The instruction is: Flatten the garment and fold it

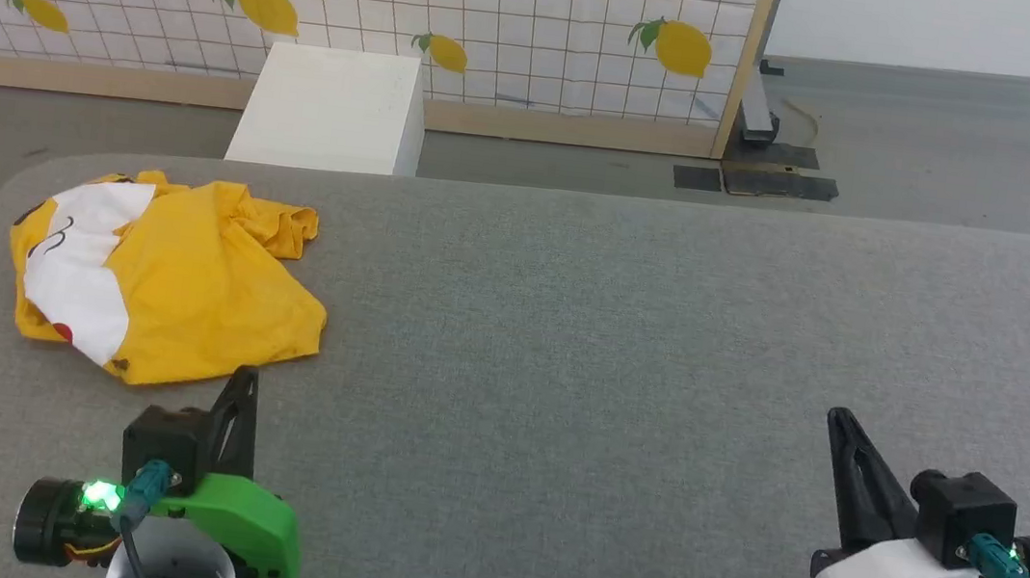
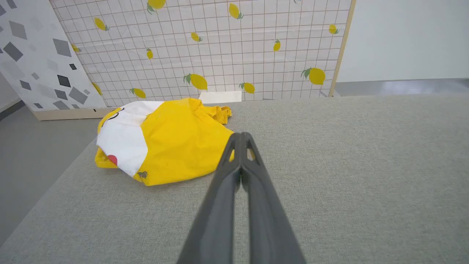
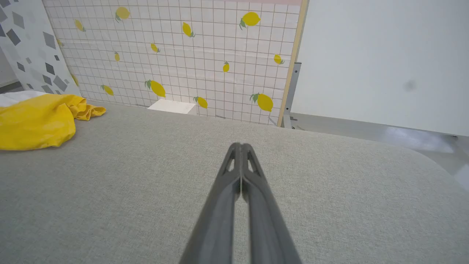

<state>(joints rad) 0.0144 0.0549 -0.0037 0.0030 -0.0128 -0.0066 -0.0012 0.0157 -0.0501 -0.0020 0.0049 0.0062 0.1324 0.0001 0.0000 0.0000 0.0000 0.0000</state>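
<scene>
Well, your garment (image 1: pixel 186 281) lies crumpled at the left of the table (image 1: pixel 616 339), just ahead of the left gripper (image 1: pixel 246 380). Both it and the right gripper (image 1: pixel 839 421) have fingers (image 2: pixel 220 212) pressed together, empty. Expect light, limp cloth, so pinch a hem corner.

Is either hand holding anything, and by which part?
Nothing is held. The left hand and right hand are shut and empty; the garment lies crumpled on the table.
</scene>
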